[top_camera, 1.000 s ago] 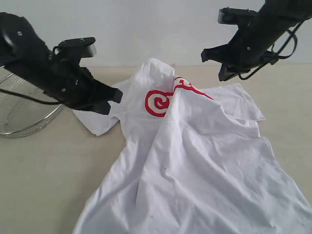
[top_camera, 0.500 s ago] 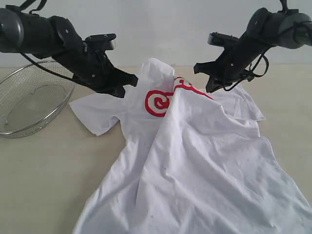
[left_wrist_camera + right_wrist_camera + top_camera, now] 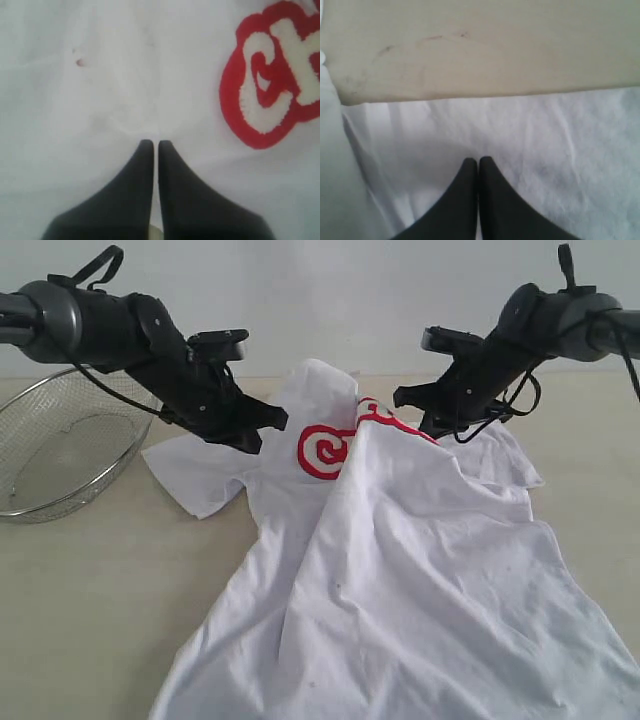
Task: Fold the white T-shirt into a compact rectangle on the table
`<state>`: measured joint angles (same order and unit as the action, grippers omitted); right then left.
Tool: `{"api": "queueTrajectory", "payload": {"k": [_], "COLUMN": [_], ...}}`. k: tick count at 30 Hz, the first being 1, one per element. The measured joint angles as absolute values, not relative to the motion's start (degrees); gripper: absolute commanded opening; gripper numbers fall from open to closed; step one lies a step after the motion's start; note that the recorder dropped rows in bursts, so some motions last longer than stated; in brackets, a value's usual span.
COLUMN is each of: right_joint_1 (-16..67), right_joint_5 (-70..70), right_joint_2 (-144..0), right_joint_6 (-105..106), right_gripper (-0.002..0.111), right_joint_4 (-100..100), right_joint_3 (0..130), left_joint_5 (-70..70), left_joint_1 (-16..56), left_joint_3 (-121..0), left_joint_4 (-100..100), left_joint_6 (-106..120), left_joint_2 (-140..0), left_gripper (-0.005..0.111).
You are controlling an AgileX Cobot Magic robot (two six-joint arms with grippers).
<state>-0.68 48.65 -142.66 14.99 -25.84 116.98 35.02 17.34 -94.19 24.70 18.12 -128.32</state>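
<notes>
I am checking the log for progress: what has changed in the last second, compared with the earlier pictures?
The left claw swung from near the wire basket to the white T-shirt near the red lettering. The right claw came down and inward to the shirt's far edge. Both claws look shut, gripping nothing visible. Shirt and basket stayed in place.

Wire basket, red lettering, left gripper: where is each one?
wire basket (image 3: pixel 50 510): exterior view, on its near rim.
red lettering (image 3: pixel 267 82): left wrist view, on the letter C.
left gripper (image 3: pixel 151 145): left wrist view, between its fingertips.
</notes>
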Motion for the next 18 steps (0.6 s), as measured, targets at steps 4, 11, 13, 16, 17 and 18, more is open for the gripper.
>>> {"api": "queueTrajectory", "payload": {"k": [4, 11, 13, 16, 17, 18], "right_joint_1": [-0.7, -0.6, -0.6, -1.0, -1.2, -1.7], "right_joint_5": [48.3, 46.3, 45.6, 44.5, 44.3, 44.0], "right_joint_2": [-142.9, -143.4, -143.4, -143.6, -143.6, -143.6], "right_joint_6": [14.4, 11.7, 10.4, 9.2, 8.9, 8.9], "right_gripper": [0.000, 0.000, 0.000, 0.000, 0.000, 0.000], "right_joint_4": [-24.5, -21.4, -19.8, -17.9, -17.6, -17.5], "right_joint_3": [117.1, 117.6, 117.7, 117.9, 117.9, 117.9], "left_joint_5": [35.3, 35.9, 36.0, 36.1, 36.1, 36.1], "left_joint_1": [17.3, 17.3, 17.3, 17.3, 17.3, 17.3], "left_joint_3": [-94.2, -94.2, -94.2, -94.2, -94.2, -94.2], "left_joint_4": [24.6, 24.6, 24.6, 24.6, 24.6, 24.6], "left_joint_6": [18.1, 18.1, 18.1, 18.1, 18.1, 18.1], "left_joint_2": [-128.3, -128.3, -128.3, -128.3, -128.3, -128.3], "left_gripper": [0.004, 0.004, 0.004, 0.004, 0.004, 0.004]}}
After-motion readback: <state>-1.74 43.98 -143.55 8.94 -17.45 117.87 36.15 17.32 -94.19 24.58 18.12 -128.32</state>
